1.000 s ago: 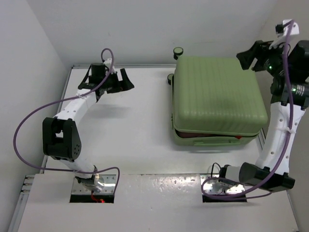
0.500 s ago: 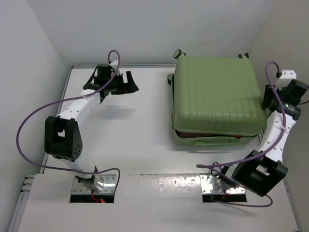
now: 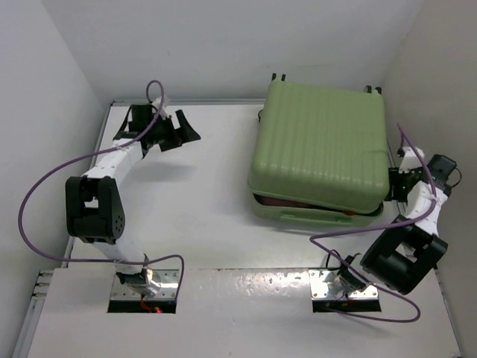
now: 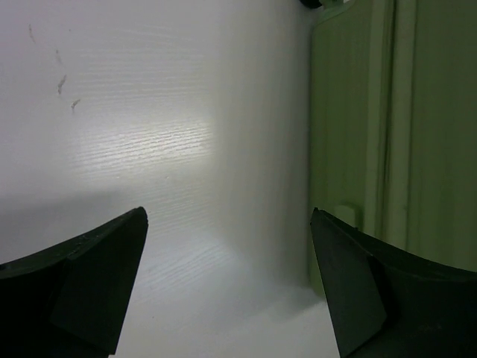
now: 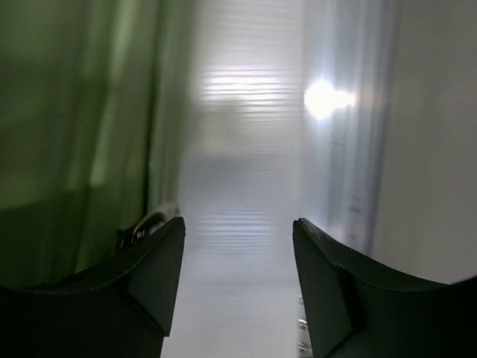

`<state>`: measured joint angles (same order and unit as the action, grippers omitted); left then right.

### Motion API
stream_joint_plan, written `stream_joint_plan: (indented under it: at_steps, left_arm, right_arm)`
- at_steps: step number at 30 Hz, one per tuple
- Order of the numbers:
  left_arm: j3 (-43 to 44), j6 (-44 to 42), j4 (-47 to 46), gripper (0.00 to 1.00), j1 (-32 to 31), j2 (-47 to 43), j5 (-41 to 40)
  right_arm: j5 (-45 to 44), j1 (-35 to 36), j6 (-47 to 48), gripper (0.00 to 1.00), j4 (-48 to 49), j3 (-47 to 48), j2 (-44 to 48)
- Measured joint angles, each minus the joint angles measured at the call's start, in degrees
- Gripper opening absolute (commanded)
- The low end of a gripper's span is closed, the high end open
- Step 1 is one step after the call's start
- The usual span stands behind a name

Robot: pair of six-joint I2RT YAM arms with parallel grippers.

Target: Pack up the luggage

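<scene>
The luggage [image 3: 320, 149], a large light-green ribbed suitcase, lies flat at the back right of the table. Its lid is down, with a narrow gap along the front edge where something dark red shows [image 3: 298, 204]. My right gripper [image 3: 393, 184] hangs low against the luggage's right side, open, with nothing between its fingers; in the right wrist view the gripper [image 5: 238, 221] faces bare table beside the green shell [image 5: 74, 112]. My left gripper [image 3: 190, 128] hovers open over the table's back left. In the left wrist view that gripper [image 4: 227, 216] points toward the luggage's side [image 4: 387, 134].
White walls close in at the back, left and right; the right wall [image 3: 440, 89] stands tight against my right arm. Small black wheels [image 3: 277, 77] poke out at the luggage's far edge. A metal fitting [image 5: 145, 224] shows by my right gripper's left finger.
The right arm dropped from high above to low beside the luggage's right side. The luggage slid left and turned slightly. The left gripper shifted a little.
</scene>
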<state>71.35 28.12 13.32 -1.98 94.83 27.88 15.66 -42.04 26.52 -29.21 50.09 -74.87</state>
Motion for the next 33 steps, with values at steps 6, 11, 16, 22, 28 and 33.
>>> stream_joint_plan:
  at_steps: [6, 11, 16, 22, 28, 33]
  left_arm:
    - [-3.6, 5.5, -4.1, 0.96, 7.1, 0.0, 7.2]
    - [-3.8, 7.1, -5.7, 0.96, 10.3, -0.1, 9.7]
    - [-6.2, 8.2, -8.2, 0.97, 13.1, -3.5, 11.6]
    - [-9.9, 9.6, -11.2, 0.98, 19.3, -12.7, 11.3]
    - [-9.9, 7.4, -10.6, 0.97, 21.4, -16.1, 8.0]
    - [-9.9, 2.9, -7.6, 0.96, 20.0, -16.7, 3.4]
  right_arm:
    - [12.6, 14.0, 5.8, 0.6, -11.9, -0.9, 0.5]
    - [25.3, 41.2, 5.6, 0.6, -11.5, -0.3, 0.1]
    - [30.6, 62.9, 3.1, 0.64, -8.0, 6.6, -10.6]
    - [29.4, 74.9, -1.8, 0.65, 2.4, 14.1, -16.5]
    - [20.6, 69.2, -9.5, 0.74, 21.7, 2.8, -0.1]
    - [13.2, 50.9, -16.2, 0.74, 29.0, -1.8, 9.0]
